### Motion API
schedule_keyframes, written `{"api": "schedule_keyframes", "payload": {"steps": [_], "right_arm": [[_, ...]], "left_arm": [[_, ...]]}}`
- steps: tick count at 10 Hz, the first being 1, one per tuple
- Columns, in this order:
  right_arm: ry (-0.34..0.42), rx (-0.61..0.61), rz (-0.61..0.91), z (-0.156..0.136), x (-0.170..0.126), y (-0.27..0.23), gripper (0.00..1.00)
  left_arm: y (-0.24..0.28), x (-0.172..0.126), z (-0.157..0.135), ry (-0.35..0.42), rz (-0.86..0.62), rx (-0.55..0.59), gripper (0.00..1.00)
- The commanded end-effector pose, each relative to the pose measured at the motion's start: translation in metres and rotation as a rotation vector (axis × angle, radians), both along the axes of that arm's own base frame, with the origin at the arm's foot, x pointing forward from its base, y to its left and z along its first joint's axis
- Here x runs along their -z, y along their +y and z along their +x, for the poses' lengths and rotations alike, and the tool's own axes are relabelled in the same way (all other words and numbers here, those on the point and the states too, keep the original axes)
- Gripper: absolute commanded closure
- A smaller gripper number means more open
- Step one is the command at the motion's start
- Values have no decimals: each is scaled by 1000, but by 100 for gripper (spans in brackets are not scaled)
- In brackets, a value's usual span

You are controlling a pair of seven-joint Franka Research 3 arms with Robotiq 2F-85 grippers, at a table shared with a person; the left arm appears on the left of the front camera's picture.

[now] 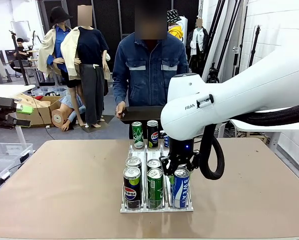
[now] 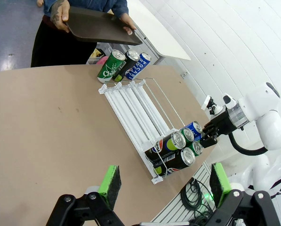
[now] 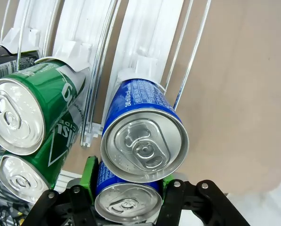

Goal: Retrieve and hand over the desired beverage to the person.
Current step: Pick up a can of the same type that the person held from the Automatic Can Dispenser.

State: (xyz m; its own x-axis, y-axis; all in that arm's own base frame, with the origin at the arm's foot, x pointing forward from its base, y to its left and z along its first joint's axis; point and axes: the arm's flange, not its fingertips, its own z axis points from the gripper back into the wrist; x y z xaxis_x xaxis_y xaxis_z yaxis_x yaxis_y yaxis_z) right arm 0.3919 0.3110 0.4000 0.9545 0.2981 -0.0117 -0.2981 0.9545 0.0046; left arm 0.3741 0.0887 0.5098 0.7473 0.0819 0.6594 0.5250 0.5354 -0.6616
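Step in hand: we judge this to be the retrieval, at the grasp. The drink is gripped but not yet lifted out.
Right gripper: the right gripper (image 1: 178, 164) reaches down into the right lane of the rack (image 2: 131, 106) at its near end. In the right wrist view its green pads press on either side of a blue can (image 3: 126, 205), so it is clamped on that can.
Held drink: the blue can stands in the right lane at the near end, touching a second blue can (image 3: 142, 141) in the same lane. From the front view we can tell that the held one is the nearer of the two.
Neighbours: two green cans (image 3: 18, 117) sit in the middle lane just beside it, and three more cans (image 1: 152, 134) stand at the far end of the rack.
Left gripper: the left gripper (image 2: 164, 183) hangs above the left side of the table (image 1: 64, 185), pads wide apart, nothing between them.
Person: the person (image 1: 149, 70) stands at the far side holding a dark tray (image 2: 100, 28) level in both hands, just past the far end of the rack.
Next move: we judge it calls for a straight lift clear of the lane wires and the touching can, then a carry across the rack to the tray.
Risk: the neighbouring blue can may be dragged or tipped as the held one rises.
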Motion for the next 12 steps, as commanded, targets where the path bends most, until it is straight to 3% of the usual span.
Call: {"api": "schedule_keyframes", "payload": {"steps": [1, 5, 10, 12], "right_arm": [[-5, 3, 3, -1, 0, -1, 64], [5, -13, 17, 2, -9, -3, 64], [-1, -22, -2, -5, -66, -10, 64], [-27, -49, 15, -13, -102, -23, 64]], "left_arm": [[2, 1, -1, -6, -8, 5, 0], [2, 1, -1, -6, -8, 5, 0], [2, 1, -1, -6, -8, 5, 0], [2, 1, -1, -6, -8, 5, 0]]}}
